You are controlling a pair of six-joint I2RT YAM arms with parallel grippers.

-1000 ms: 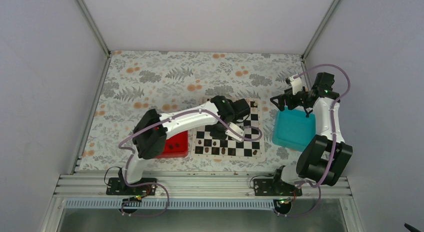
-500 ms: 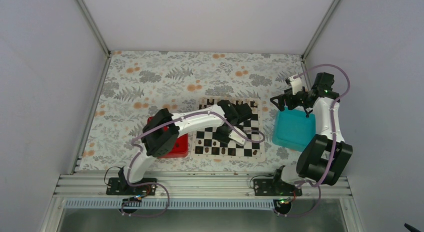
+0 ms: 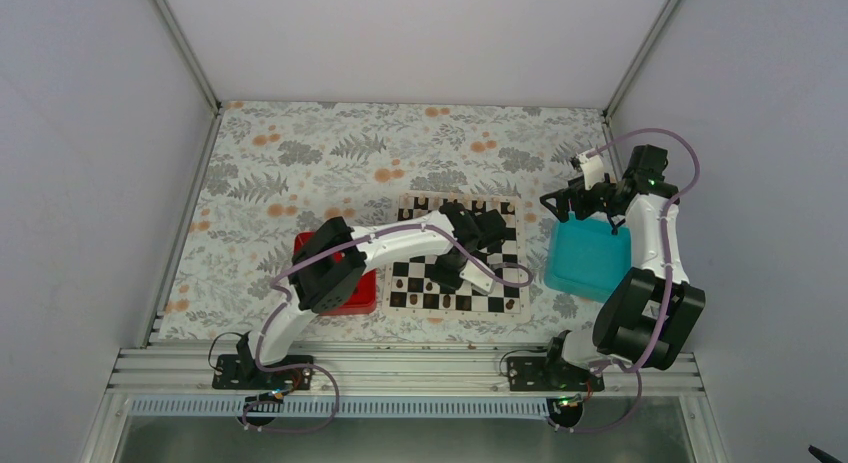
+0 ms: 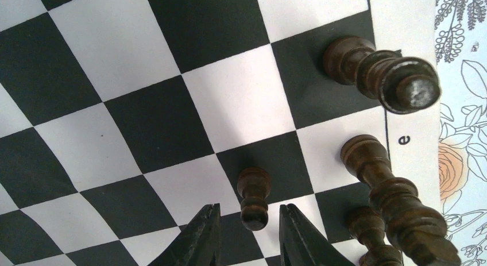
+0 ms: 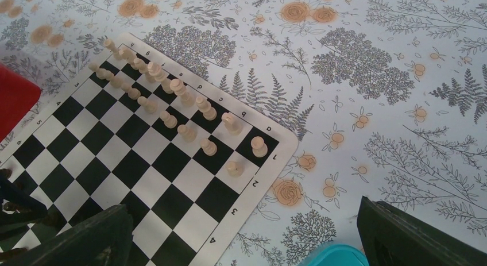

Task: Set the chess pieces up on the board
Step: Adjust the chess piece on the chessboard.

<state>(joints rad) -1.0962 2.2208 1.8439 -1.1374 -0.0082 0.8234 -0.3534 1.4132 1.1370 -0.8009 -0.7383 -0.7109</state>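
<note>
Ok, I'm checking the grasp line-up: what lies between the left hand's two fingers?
One dark pawn on the board, with gaps to both fingers; the left wrist view shows it.

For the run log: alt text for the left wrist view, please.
The left gripper, jaws open, straddles a small dark pawn standing on a black square of the board, with a gap on each side. Along the board's right edge, by the border letter e, stand taller dark pieces, with floral tablecloth beyond.
</note>
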